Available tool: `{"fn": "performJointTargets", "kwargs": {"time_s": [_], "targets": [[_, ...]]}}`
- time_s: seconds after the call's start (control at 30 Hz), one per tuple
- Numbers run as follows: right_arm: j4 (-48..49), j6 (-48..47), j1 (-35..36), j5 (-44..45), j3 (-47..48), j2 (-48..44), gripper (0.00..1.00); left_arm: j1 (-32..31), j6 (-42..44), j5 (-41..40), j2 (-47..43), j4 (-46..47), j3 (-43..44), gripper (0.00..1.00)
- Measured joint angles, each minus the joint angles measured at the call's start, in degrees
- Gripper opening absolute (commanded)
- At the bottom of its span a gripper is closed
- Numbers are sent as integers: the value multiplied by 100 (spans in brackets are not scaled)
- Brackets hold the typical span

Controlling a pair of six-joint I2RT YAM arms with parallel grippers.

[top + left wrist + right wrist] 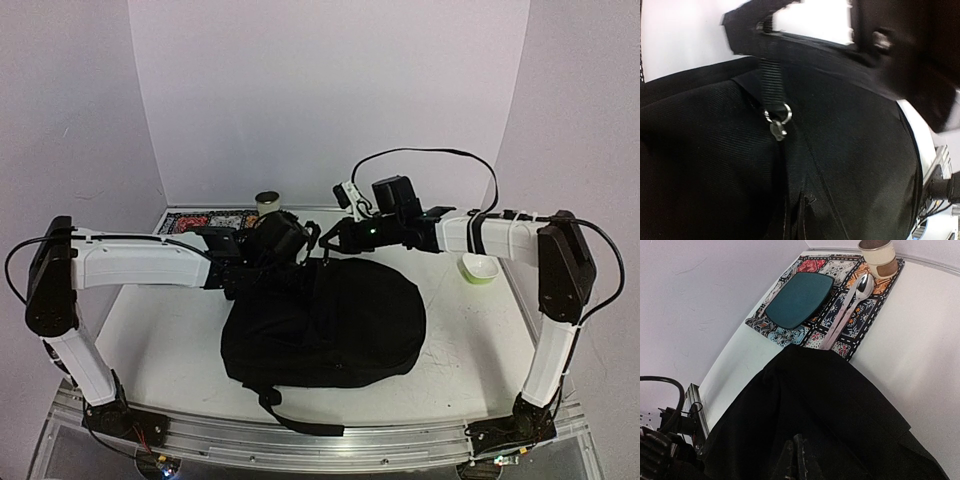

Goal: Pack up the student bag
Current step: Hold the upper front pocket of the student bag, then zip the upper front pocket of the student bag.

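Both arms bent inward, meeting above far edge of student bag (330, 320). Left gripper (303, 245) closed. Right gripper (330, 240) closed, just beside it.

Your left arm (130, 262) and right arm (505, 240) have white shell links and black joint housings. A thin black cable (440, 151) arcs over the right arm, whose wrist carries a small green light (371, 228).

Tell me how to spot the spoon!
Look past the big black student bag to the patterned placemat at the far left. On it, the spoon lies beside the dark teal plate, its bowl end near the beige cup. It's the only long, thin, shiny silver thing there with a rounded bowl.
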Motion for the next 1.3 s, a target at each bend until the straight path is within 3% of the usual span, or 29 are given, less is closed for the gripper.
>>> {"fn": "performJointTargets", "kwargs": {"time_s": [0.6,0.97,1.3], "targets": [[-616,-39,172,-268,849,811,0,-359,-120,-775,-846,451,-1145,0],[-568,-29,-98,75,889,745,0,-97,322,-305,-554,179,-609,0],[-820,29,-210,-69,865,658,0,-83,562,-154,-739,794,-1092,0]]}}
